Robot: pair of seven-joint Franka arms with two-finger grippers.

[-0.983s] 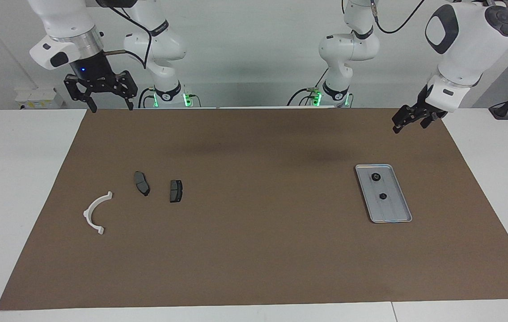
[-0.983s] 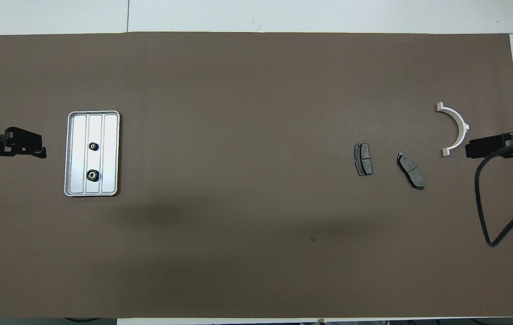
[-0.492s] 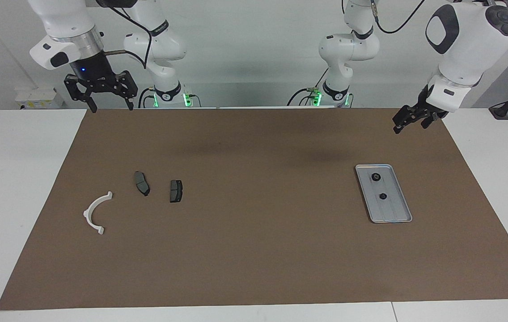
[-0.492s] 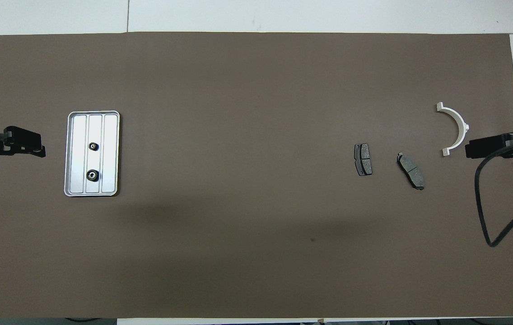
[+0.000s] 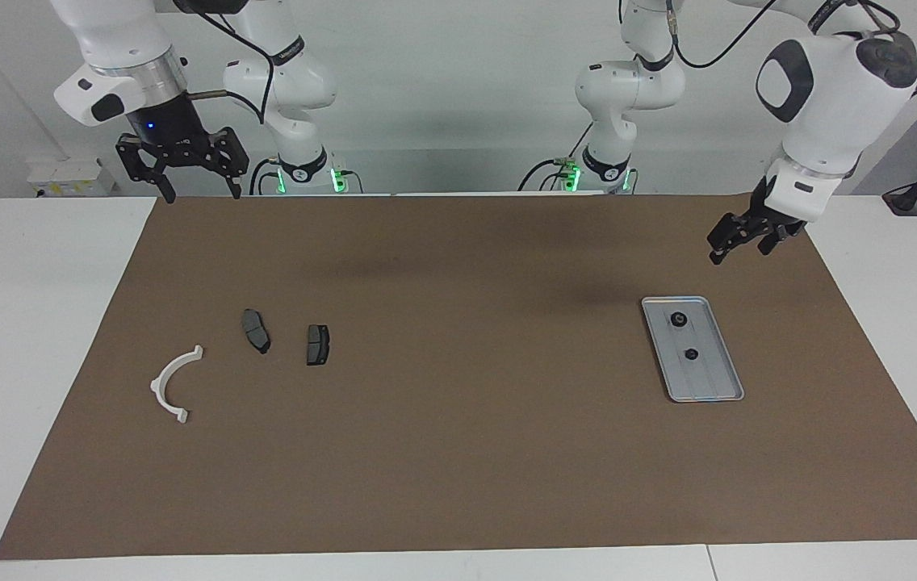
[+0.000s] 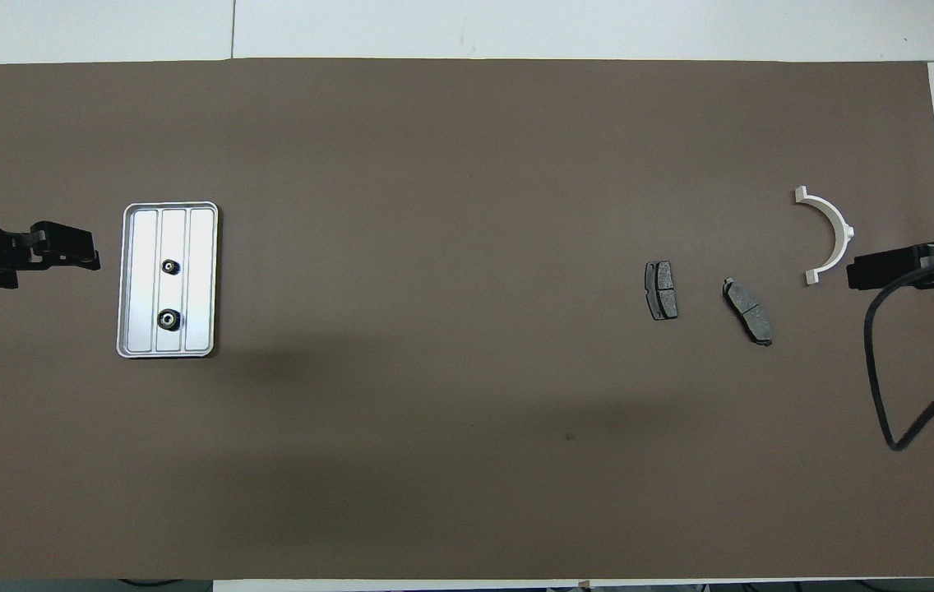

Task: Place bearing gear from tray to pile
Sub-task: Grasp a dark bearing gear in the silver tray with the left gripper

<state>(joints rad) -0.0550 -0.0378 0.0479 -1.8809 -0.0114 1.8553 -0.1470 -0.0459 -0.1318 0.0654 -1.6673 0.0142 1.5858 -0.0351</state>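
The silver tray (image 5: 715, 381) lies on the brown mat toward the left arm's end of the table; it also shows in the overhead view (image 6: 202, 247). Two small dark bearing gears (image 5: 678, 319) (image 5: 691, 353) sit in it, also seen from overhead (image 6: 168, 319) (image 6: 170, 265). The pile is a white semicircular bracket (image 5: 158, 384) (image 6: 841, 224) and two dark brake pads (image 5: 256, 331) (image 5: 317, 344) toward the right arm's end. My left gripper (image 5: 739, 252) (image 6: 89, 256) is open, empty, in the air beside the tray. My right gripper (image 5: 201, 195) (image 6: 853, 271) waits open, high by the mat's edge.
The brown mat (image 5: 458, 452) covers most of the white table. A black cable (image 6: 878, 370) hangs from the right arm over the mat's end near the bracket.
My left gripper has come down a little and moved toward the tray. The right arm, the gears and the pile have not moved.
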